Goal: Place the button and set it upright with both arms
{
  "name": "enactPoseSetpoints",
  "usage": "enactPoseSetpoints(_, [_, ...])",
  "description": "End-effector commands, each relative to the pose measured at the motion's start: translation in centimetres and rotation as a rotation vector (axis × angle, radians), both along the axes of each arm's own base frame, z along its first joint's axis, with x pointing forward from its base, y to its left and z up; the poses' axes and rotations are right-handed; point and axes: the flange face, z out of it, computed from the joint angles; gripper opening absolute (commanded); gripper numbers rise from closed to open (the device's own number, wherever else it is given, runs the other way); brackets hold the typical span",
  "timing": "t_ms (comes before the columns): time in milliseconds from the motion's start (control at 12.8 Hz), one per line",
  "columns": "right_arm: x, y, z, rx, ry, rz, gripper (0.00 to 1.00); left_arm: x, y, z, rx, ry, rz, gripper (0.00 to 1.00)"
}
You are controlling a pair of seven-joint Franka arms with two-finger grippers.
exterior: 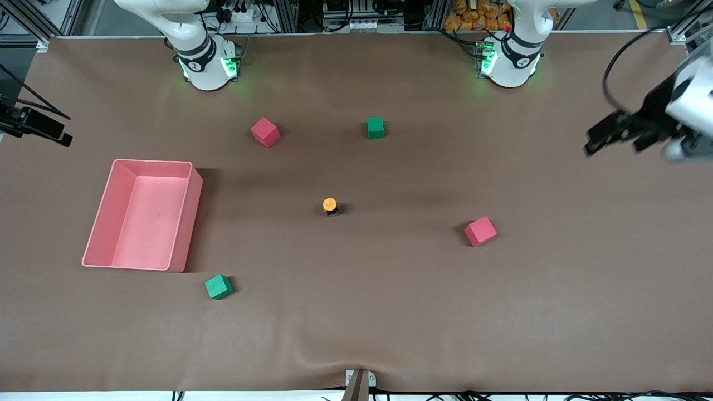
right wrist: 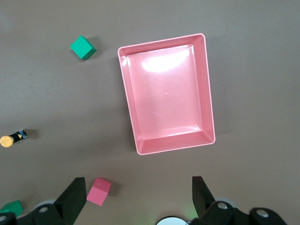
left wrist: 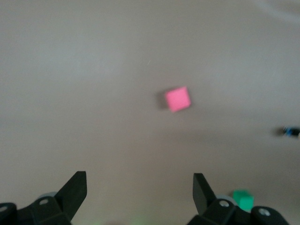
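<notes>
The button [exterior: 330, 206] stands near the middle of the brown table, orange cap up on its black body. It also shows at the edge of the right wrist view [right wrist: 11, 138] and, blurred, in the left wrist view [left wrist: 290, 131]. My left gripper [exterior: 599, 142] is open and empty, up in the air over the left arm's end of the table; in its wrist view [left wrist: 139, 187] the fingers stand wide apart over bare table. My right gripper [right wrist: 138, 190] is open and empty, high over the table near its base [exterior: 206, 61]; the front view shows it at the left edge.
A pink bin [exterior: 189, 223] [right wrist: 161, 41] sits toward the right arm's end, empty. Red cubes [exterior: 264, 132] [exterior: 480, 231] and green cubes [exterior: 375, 127] [exterior: 218, 287] lie scattered round the button. The left wrist view shows a red cube [left wrist: 178, 99].
</notes>
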Motion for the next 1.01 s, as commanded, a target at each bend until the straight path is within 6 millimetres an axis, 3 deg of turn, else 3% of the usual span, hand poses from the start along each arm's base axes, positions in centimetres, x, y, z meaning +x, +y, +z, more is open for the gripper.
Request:
enactPoseSetpoints(0, [-0.1,0.0,0.3,0.014,-0.006,0.005,1.0,-3.4,1.8,1.0,-0.008,0.059,-0.036,1.0])
enactPoseSetpoints(234, [-0.1,0.0,0.3,0.014,-0.008,0.006,1.0,-5.8,1.6,1.0,0.013,0.023,-0.047,1.0])
enactPoseSetpoints(624, [-0.1,0.0,0.3,0.014,-0.008,0.005,1.0,-5.9,0.1,1.2,0.08,0.014,-0.083,1.0])
enactPoseSetpoints(936, [0.0,0.1,0.4,0.015,-0.01,0.006,1.0,-5.7,0.1,2.0,0.079,-0.002,-0.053,1.0])
